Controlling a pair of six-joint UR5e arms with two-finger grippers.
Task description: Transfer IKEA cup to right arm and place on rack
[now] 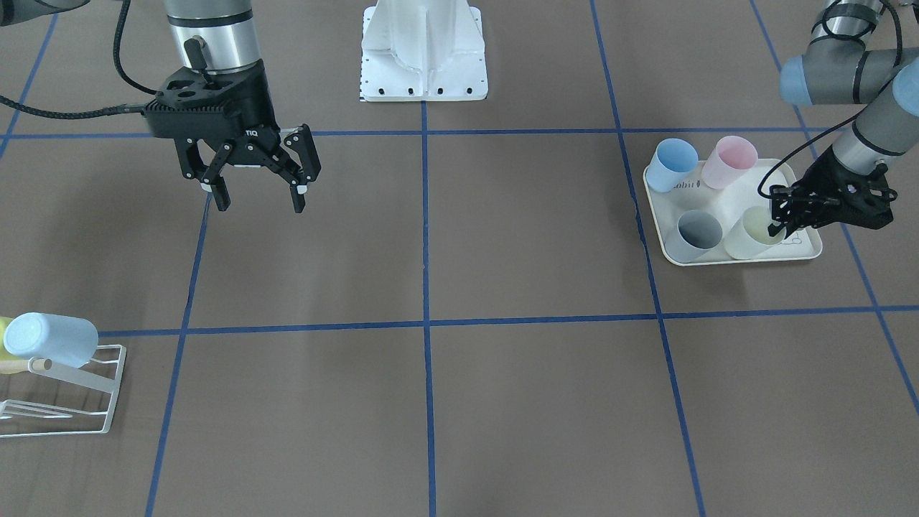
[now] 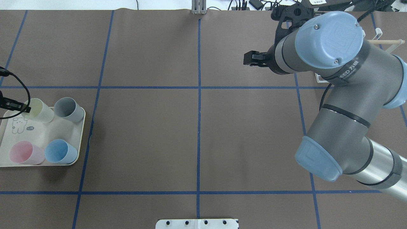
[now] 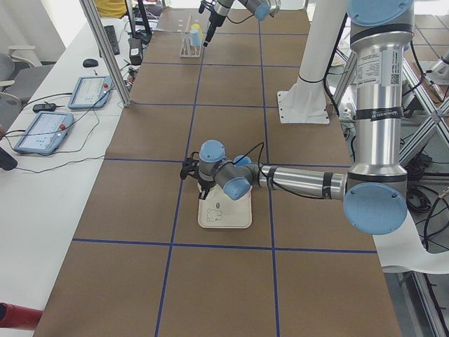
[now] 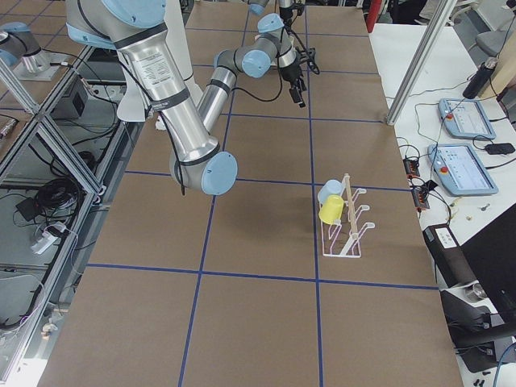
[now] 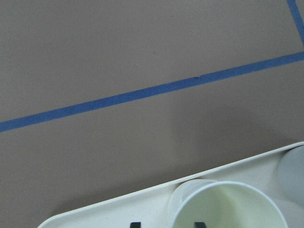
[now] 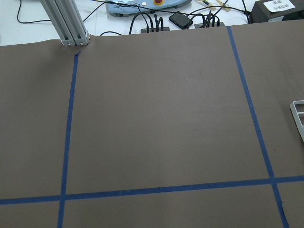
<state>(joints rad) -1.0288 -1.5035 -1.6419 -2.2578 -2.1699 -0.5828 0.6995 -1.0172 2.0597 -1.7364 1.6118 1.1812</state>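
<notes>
We find our left claw [image 1: 781,226] part-open astride the rim of the upright pale yellow cup [image 1: 747,240], in the tray [image 1: 718,261] at the desk's left end. Our right claw [image 1: 260,201] hangs wide and empty, well apart, nearer the rack [image 1: 72,388] by the far right corner.

The rack [image 1: 115,391] — and its yellow cup [image 1: 3,334] — run off the frame's edge.
</notes>
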